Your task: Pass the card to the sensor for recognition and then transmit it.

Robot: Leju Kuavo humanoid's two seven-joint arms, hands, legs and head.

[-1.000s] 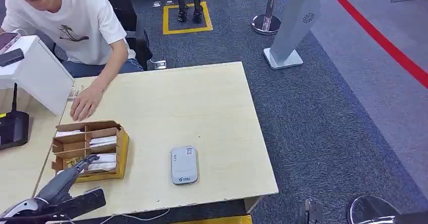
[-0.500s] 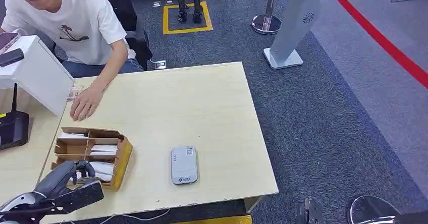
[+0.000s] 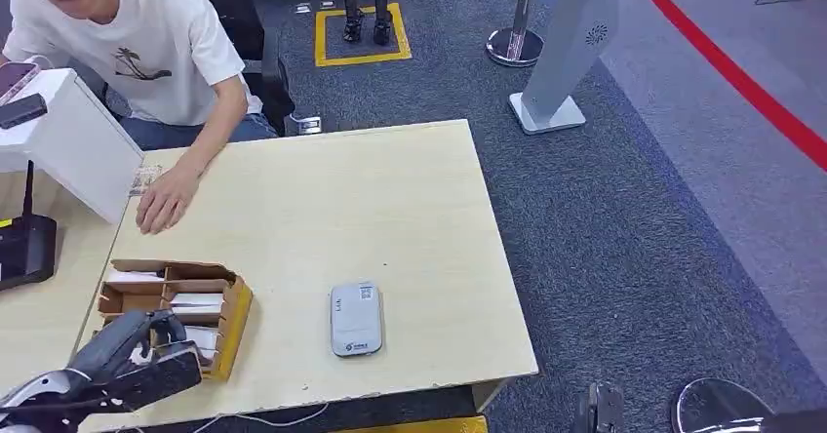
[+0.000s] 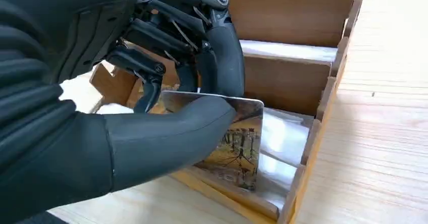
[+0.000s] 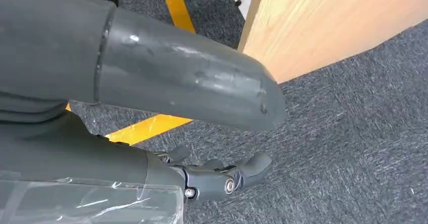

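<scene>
My left hand [image 4: 166, 98] is down in the brown cardboard card box [image 3: 230, 308] at the near left corner of the desk [image 3: 390, 218]. My thumb and my dark fingers [image 4: 222, 57] are squeezed on a card [image 4: 239, 143], thumb on one flat face and fingers on the other. The card has a yellow and brown picture on it and looks shiny. Its low edge sits in the nearest slot of the box, and its top edge is tipped up out of the slot, so it stands leaning, not flat. I think it is thin, light and stiff, like a bank card. It looks smooth, so it could slip if I hold it loosely, and it might bend a little if I squeeze too hard. I think the best place to hold it is by the top part that sticks out, on both flat sides, and to lift it straight out of the slot. Its long side seems to run along the slot, left to right across the box, but my thumb hides a lot of it. More white cards [image 3: 197, 301] lie in the other slots. The grey card reader [image 3: 355, 318] lies flat on the desk to the right of the box, well apart from it. My right hand [image 5: 222, 176] hangs low beside the desk, over the grey carpet, with fingers loosely curled and holding nothing. A person's hand [image 3: 166, 199] rests on the far left of the desk.
</scene>
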